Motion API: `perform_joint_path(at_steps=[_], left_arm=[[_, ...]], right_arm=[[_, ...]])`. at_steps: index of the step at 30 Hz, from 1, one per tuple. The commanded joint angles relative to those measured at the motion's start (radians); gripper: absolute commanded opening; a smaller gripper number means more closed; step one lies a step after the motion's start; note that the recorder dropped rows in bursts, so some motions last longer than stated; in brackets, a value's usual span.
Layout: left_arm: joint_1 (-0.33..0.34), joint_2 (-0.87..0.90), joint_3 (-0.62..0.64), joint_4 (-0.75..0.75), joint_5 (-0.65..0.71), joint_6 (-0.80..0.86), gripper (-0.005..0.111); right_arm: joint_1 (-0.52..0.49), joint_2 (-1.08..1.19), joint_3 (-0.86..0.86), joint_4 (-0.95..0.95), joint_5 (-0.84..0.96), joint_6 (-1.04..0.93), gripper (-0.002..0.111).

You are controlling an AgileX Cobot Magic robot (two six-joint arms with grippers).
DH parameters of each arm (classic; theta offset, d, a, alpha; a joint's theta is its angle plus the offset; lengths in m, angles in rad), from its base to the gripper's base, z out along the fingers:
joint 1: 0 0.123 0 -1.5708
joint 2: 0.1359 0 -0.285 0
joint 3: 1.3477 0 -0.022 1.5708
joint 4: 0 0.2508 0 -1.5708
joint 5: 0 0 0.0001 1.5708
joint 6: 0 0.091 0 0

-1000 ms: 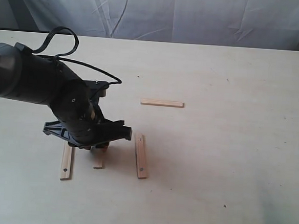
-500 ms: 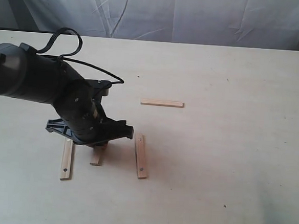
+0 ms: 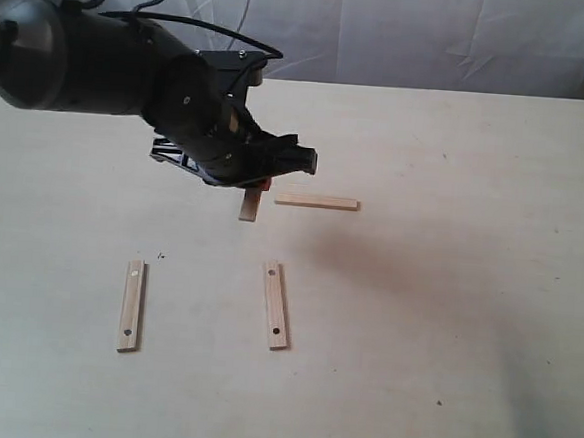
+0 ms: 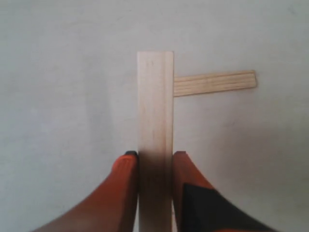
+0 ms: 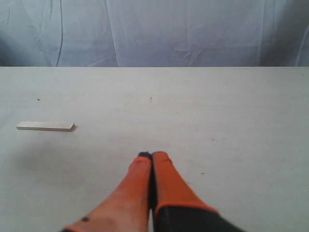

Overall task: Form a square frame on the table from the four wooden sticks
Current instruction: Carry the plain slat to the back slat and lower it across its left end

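Left gripper [image 4: 153, 157]: clamped on a narrow plain stick [image 4: 154, 96], which juts out past the fingertips.
Held stick position: roughly level above the table [image 3: 447, 290], just beside the flat plain stick [image 3: 316, 201], at that stick's end on the left arm's side. It does not touch the table.
Axes: in the left wrist view the held stick lies square to the flat one, whose end meets its edge.
Holed sticks [image 3: 132, 305] [image 3: 275, 304]: two, parallel, apart, well clear of the held stick.
Right gripper [image 5: 151, 155]: fingers together, empty.
Nearer arm: left.
Frame: not yet formed.
Writing: none legible.
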Motion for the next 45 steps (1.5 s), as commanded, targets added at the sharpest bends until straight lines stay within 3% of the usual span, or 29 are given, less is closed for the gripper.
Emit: perform_joint_path(at_steps=[1,21,31,36,41,45], left_arm=[[-0.009,0.084,-0.064,0.003,0.019,0.019,0.000],[-0.010,0.219,-0.121,-0.013,-0.032,0.113,0.000],[-0.010,0.264,-0.213,-0.025,0.139,0.179,0.000],[-0.010,0.269,-0.214,-0.044,0.144,0.194,0.000],[-0.010,0.284,-0.214,-0.181,0.120,0.381,0.000],[-0.010,0.285,-0.214,-0.171,0.115,0.394,0.000]], right_arm=[[-0.006,-0.006,0.002,0.002,-0.007,-0.004,0.000],[-0.006,-0.006,0.002,0.002,-0.007,-0.004,0.000],[-0.006,-0.006,0.002,0.002,-0.007,-0.004,0.000],[-0.006,-0.006,0.002,0.002,-0.007,-0.004,0.000],[-0.006,-0.006,0.002,0.002,-0.007,-0.004,0.000],[-0.006,-0.006,0.002,0.002,-0.007,-0.004,0.000]])
